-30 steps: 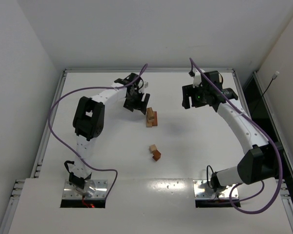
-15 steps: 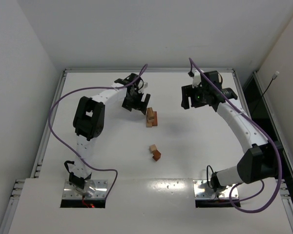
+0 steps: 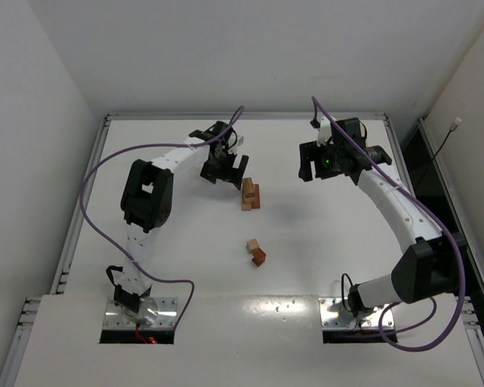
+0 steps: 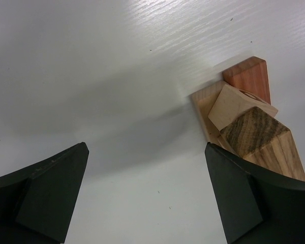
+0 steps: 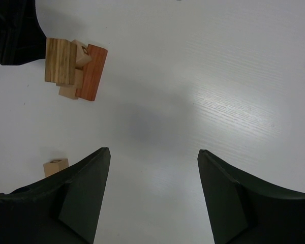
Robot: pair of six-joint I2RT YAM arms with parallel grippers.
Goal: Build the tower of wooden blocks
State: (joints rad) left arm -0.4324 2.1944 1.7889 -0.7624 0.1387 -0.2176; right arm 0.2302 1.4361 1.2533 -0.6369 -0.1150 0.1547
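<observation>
The tower (image 3: 250,194) is a short stack of tan and reddish-brown wood blocks at the table's middle back. It also shows in the left wrist view (image 4: 244,119) and the right wrist view (image 5: 73,68). Two loose blocks, one tan (image 3: 252,245) and one reddish-brown (image 3: 259,257), lie nearer the front. The tan one shows in the right wrist view (image 5: 56,166). My left gripper (image 3: 226,171) is open and empty, just left of the tower. My right gripper (image 3: 316,167) is open and empty, well to the tower's right.
The white table (image 3: 185,250) has a raised metal rim (image 3: 81,210) on its left and back edges. Purple cables (image 3: 105,169) loop over both arms. White walls close in behind and at the sides.
My left gripper has opened wider. The right arm has barely moved. The blocks stay where they were.
</observation>
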